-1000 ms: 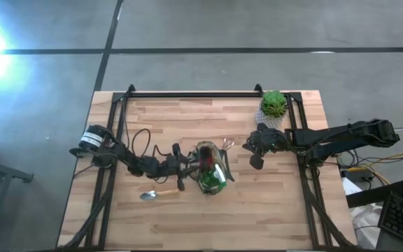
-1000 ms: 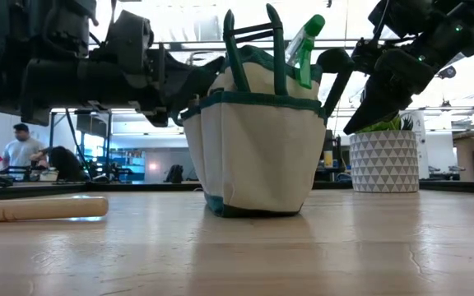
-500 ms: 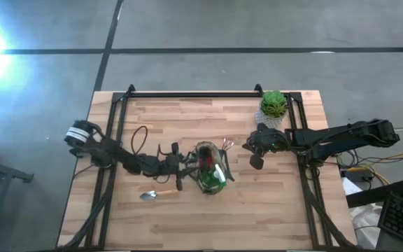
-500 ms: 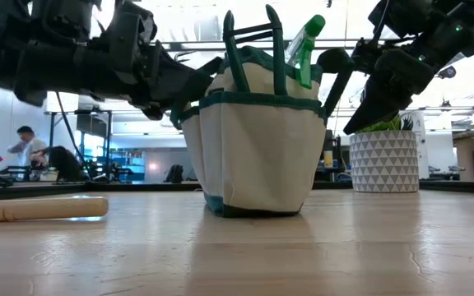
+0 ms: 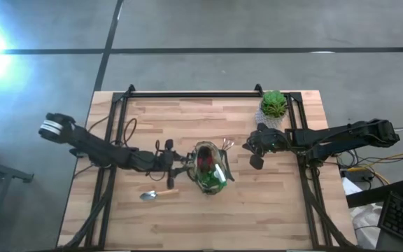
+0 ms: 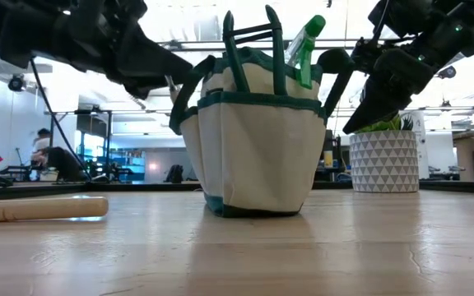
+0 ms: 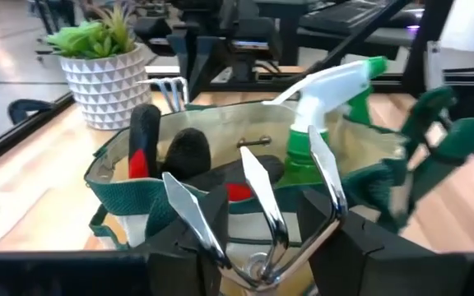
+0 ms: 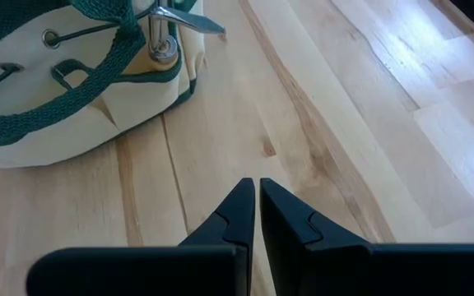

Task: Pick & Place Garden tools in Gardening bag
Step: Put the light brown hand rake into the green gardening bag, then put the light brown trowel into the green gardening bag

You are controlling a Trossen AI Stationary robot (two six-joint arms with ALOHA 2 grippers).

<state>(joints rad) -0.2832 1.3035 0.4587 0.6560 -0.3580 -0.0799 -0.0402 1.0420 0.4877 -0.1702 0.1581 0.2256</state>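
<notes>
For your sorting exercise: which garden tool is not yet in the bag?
The wooden-handled trowel. It lies flat on the table beside the bag, while the other tools stand inside it.

— Where does the gardening bag (image 5: pixel 209 166) stand?
— Near the middle of the surface (image 5: pixel 187 217). A spray bottle (image 7: pixel 323 115) and shears (image 7: pixel 144 140) sit inside it, and a fork (image 7: pixel 249 210) is at its rim, between the left claw's (image 7: pixel 257 222) fingers.
— And the trowel (image 5: pixel 157 194)?
— Flat on the surface, left of the bag, just in front of the left claw.
— The right side?
— The right claw (image 5: pixel 257 162) is to the bag's right, apart from it. The plant pot (image 5: pixel 273 106) stands behind that, near the far right corner.
</notes>
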